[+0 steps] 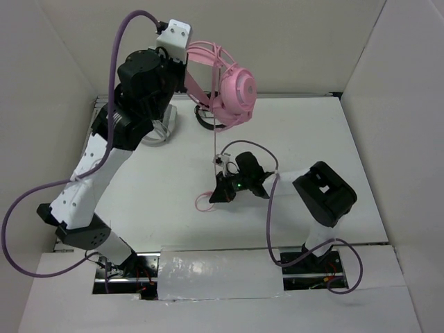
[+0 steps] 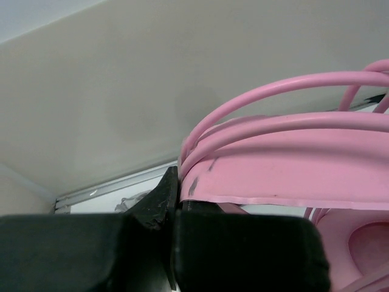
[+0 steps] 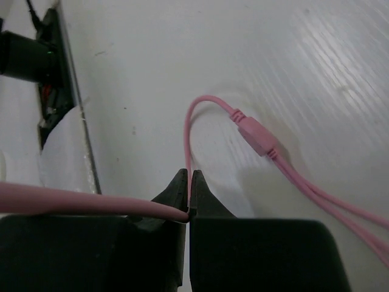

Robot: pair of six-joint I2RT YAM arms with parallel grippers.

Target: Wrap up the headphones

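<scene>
The pink headphones [image 1: 236, 90] hang in the air at the back of the table, and my left gripper [image 1: 187, 61] is shut on their headband [image 2: 285, 176]. The headphones' own pink frame rods arch over the headband. From the ear cups the cable [image 1: 214, 149] drops straight down to my right gripper [image 1: 220, 189], which sits low over the table's middle. The right gripper [image 3: 189, 181] is shut on the cable [image 3: 188, 137]. Its splitter [image 3: 258, 139] and a small loop [image 1: 203, 202] rest on the table.
A dark ring-shaped object [image 1: 205, 119] and a grey-white object [image 1: 164, 129] lie at the back, below the left arm. White walls enclose the table on three sides. A shiny plastic sheet [image 1: 218, 274] covers the near edge between the arm bases.
</scene>
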